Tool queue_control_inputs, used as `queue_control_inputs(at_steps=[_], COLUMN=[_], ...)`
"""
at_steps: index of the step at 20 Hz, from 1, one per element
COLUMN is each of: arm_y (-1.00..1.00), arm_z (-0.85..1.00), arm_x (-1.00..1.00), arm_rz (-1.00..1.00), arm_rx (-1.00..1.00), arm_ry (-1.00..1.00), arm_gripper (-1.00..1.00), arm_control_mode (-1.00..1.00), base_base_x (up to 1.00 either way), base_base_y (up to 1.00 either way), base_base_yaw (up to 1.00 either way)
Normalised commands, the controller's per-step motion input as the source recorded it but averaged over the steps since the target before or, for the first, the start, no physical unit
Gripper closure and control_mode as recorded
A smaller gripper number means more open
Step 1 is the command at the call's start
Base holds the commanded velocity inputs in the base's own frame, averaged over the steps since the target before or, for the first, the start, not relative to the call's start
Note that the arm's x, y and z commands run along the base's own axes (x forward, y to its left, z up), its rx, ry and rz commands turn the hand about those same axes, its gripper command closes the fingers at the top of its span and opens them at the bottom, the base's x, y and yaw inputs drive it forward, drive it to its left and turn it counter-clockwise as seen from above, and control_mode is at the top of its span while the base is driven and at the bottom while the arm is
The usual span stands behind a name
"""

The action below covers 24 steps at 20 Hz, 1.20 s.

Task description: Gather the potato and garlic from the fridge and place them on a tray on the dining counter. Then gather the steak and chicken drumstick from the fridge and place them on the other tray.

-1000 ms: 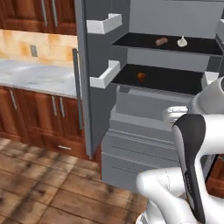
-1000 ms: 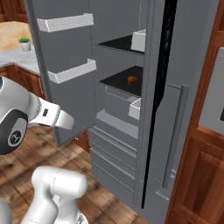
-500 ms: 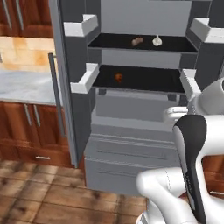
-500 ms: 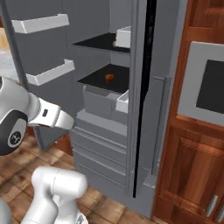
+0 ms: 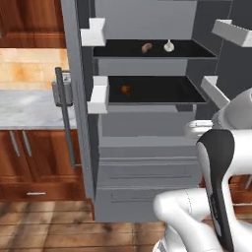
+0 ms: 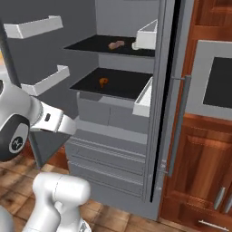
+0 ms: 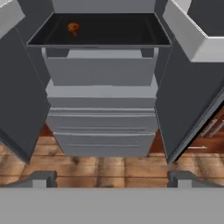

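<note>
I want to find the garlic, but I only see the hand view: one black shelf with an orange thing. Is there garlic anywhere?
Observer: Yes. The garlic sits on a higher shelf, above the one you see.
Operator: Is it alone up there?
Observer: No, a brown potato lies just left of it, not touching.
Operator: What's beside the fridge?
Observer: A grey-topped wall counter stands left of the fridge.

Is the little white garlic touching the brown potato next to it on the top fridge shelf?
Apart. In the left base view, the garlic and potato sit side by side with dark shelf showing between them.
</note>
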Motion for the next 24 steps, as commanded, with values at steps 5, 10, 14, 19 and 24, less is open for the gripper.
queue_control_inputs(at_steps=[5,10,14,19,24], arm_y=[0.0,0.0,0.0,0.0,0.0], arm_z=[0.0,0.0,0.0,0.0,0.0], arm_x=[0.0,0.0,0.0,0.0,0.0], arm_rz=[0.0,0.0,0.0,0.0,0.0], arm_rx=[0.0,0.0,0.0,0.0,0.0], arm_ry=[0.0,0.0,0.0,0.0,0.0], arm_gripper=[-1.0,-1.0,-1.0,-1.0,-1.0], arm_control_mode=[1.0,1.0,1.0,1.0,1.0], base_base_x=[0.44,0.66,0.74,0.72,0.43], base_base_y=[0.13,-0.2,-0.3,-0.28,-0.16], base_base_yaw=[-0.01,0.0,0.0,0.0,0.0])
